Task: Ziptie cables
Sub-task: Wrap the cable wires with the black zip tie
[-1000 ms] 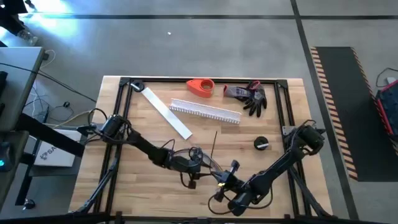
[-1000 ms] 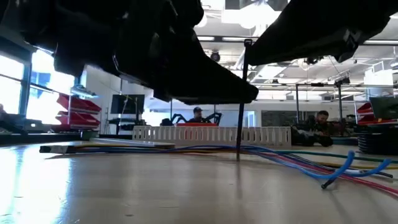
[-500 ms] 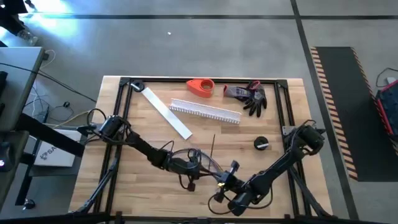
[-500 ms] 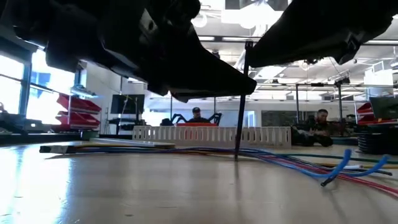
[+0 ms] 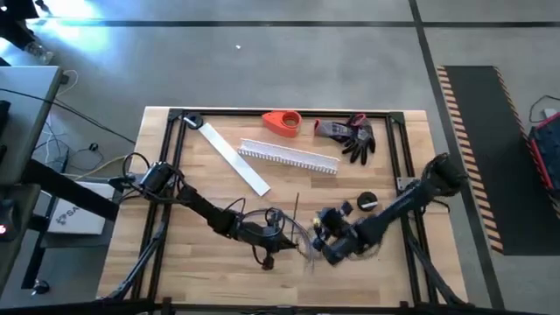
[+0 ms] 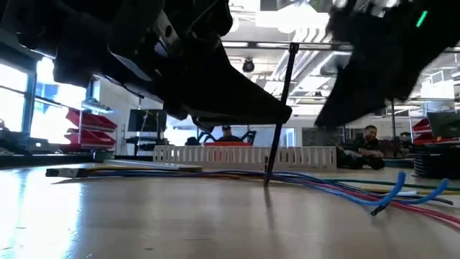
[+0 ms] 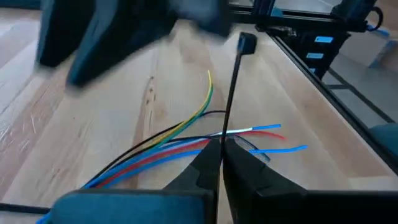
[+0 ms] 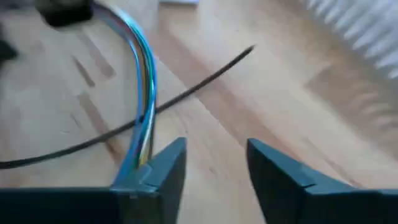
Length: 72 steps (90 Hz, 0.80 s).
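The cables (image 7: 168,142), thin coloured wires, lie in a bundle on the table, also seen in the low view (image 6: 338,188). A black zip tie (image 7: 230,93) rises from them, its head (image 7: 247,42) up and its tip (image 6: 266,180) on the table. My left gripper (image 7: 219,155) is shut on it at mid-table (image 5: 287,233). My right gripper (image 8: 214,162) stands open just to the right (image 5: 315,241), with the cables (image 8: 144,81) running past one finger and the tie (image 8: 193,90) lying across ahead of it. My left gripper pinches the zip tie's strap (image 7: 222,138) between its two fingers, about halfway up the strap and well above the cables. The fingers come level from the table's left. The tie stands steeply, leaning toward the far edge. Whether my right gripper touches the cables, I cannot tell.
A white slotted channel (image 5: 289,157) and a flat white strip (image 5: 234,159) lie toward the far side, with a red object (image 5: 282,122) and a dark glove (image 5: 352,133) behind them. A black round thing (image 5: 367,203) sits right of the grippers. Black frame rails (image 5: 171,166) edge the table.
My right gripper has drawn back to the right from the zip tie. The tie has tipped a little, its tip sliding left while its head stays up.
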Each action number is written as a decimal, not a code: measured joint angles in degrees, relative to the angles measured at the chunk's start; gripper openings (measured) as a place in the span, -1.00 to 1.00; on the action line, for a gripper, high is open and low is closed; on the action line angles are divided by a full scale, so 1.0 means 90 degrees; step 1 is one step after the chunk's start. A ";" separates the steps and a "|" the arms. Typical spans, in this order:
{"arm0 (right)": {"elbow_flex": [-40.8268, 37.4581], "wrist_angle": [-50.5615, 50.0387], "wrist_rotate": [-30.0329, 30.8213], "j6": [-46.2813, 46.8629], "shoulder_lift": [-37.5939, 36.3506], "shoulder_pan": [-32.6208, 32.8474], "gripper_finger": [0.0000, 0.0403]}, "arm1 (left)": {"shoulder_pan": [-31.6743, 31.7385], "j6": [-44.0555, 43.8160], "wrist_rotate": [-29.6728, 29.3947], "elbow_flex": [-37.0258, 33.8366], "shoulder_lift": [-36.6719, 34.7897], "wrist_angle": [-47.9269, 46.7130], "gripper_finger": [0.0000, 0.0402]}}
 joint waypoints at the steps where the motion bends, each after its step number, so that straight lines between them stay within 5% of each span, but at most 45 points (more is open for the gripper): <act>1: -0.0124 0.0305 -0.0143 -0.0195 0.0000 -0.0098 -0.09 | 0.0000 0.0008 0.0000 0.0000 0.0000 0.0000 -1.00; 9: -0.0959 0.2396 -0.1124 -0.1280 0.0097 -0.0884 0.06 | 0.0002 0.0099 0.0000 -0.0004 0.0000 -0.0027 -1.00; 19: -0.1587 0.3735 -0.1547 -0.1646 0.0100 -0.1674 0.15 | 0.0006 0.0102 0.0001 -0.0005 0.0000 0.0006 -1.00; 43: -0.1923 0.5372 -0.2988 -0.2306 0.0618 -0.2547 0.08 | 0.0160 0.0118 0.0077 -0.0002 0.0002 0.0032 -1.00; 72: -0.1478 0.6127 -0.3302 -0.3058 0.1511 -0.2505 -0.03 | 0.0280 0.0154 0.0184 -0.0002 0.0002 0.0057 -1.00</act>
